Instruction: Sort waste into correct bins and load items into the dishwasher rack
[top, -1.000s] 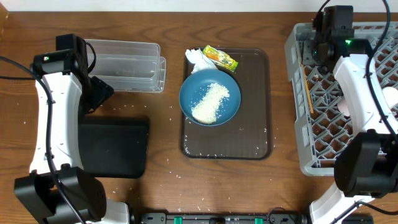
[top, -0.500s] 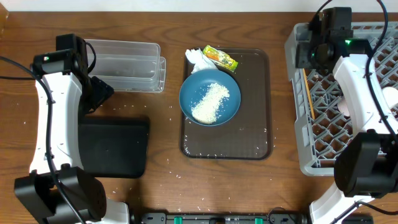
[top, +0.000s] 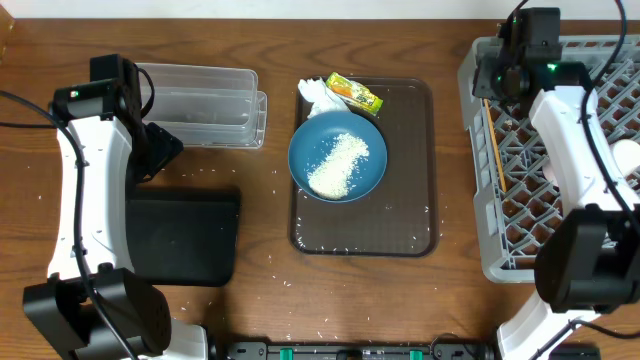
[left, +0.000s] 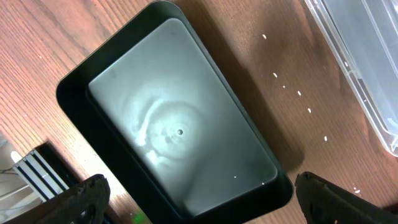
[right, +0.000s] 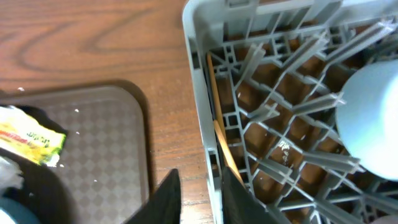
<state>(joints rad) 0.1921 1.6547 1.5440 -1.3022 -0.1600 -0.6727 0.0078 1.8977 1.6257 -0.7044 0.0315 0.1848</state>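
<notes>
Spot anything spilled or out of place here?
Yes: loose rice grains lie scattered on the wooden table between the black tray and the clear tub, and more by the brown serving tray, outside either bin. Nothing else stands out.

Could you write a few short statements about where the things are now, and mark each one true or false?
1. The rice lies on the dark blue plate. True.
2. The chopsticks lie on the brown serving tray. False: they are in the grey rack, along its left wall.
3. The napkin is in the black tray. False: it lies on the brown serving tray, next to the plate.
4. The left pincer is open above the black tray. True.
</notes>
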